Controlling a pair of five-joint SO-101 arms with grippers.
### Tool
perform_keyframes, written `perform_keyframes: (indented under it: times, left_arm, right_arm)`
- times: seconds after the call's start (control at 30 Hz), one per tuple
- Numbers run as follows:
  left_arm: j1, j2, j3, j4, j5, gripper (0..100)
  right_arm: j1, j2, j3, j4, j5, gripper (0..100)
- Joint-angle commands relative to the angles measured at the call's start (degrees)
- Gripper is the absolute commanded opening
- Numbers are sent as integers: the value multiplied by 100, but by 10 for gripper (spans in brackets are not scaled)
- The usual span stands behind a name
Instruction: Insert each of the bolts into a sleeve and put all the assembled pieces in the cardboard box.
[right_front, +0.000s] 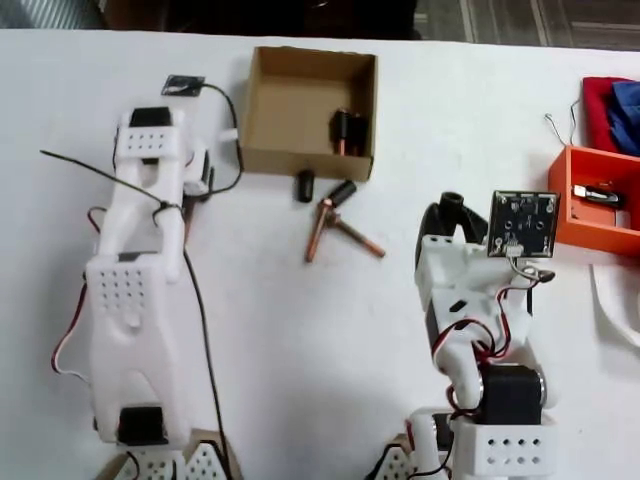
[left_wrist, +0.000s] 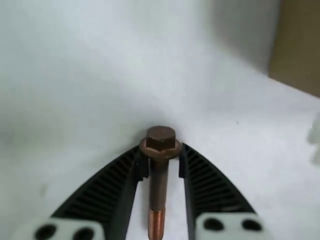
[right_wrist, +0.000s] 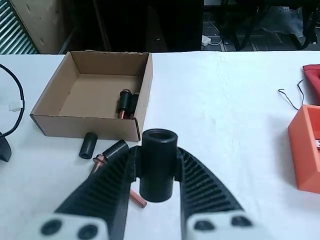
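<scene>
My left gripper (left_wrist: 160, 152) is shut on a copper bolt (left_wrist: 159, 172), whose hex head (left_wrist: 160, 141) pokes out past the fingertips just above the white table. In the high view this gripper (right_front: 197, 185) sits left of the cardboard box (right_front: 305, 160). My right gripper (right_wrist: 158, 155) is shut on a black sleeve (right_wrist: 158, 170), held upright with its bore showing. It stands right of the box (right_wrist: 85, 127). Two assembled pieces lie inside the box. Two loose sleeves (right_front: 305, 185) (right_front: 343, 192) and two bolts (right_front: 318, 230) (right_front: 358, 237) lie just in front of it.
An orange bin (right_front: 600, 200) and a red cloth (right_front: 605, 100) sit at the right edge of the table. A black cable (right_front: 205, 330) runs along the left arm, and another loops between that arm and the box.
</scene>
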Motion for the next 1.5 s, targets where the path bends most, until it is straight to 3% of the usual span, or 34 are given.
perform_keyframes:
  times: [0.0,0.2,0.3,0.6,0.8,0.9,1.13,1.3,1.47]
  left_arm:
    - [-62,141,-207,26,-35,129]
    - [-62,273,-532,246,-18,124]
    - [-62,246,-778,413,-18,23]
    - [-44,237,-2422,1960,-9,26]
    - [-167,-791,-2791,2048,0,25]
    - [-149,-1987,-1947,2048,79,25]
    - [-149,-5653,1393,1855,668,25]
    - [158,-8475,3248,624,466,25]
    - [730,-10400,5165,-1002,475,25]
  right_arm:
    - [48,-92,-53,-22,-35,23]
    - [48,-92,-53,-22,-35,23]
    - [48,-92,-53,-22,-35,23]
    - [48,-101,-53,-13,-35,23]
    - [31,-101,-53,-22,-35,23]
    - [4,-101,-53,-57,-35,23]
    - [4,-101,-79,-189,-35,23]
    - [-119,-101,-70,-488,-35,23]
    - [-769,-92,211,-1226,-35,23]
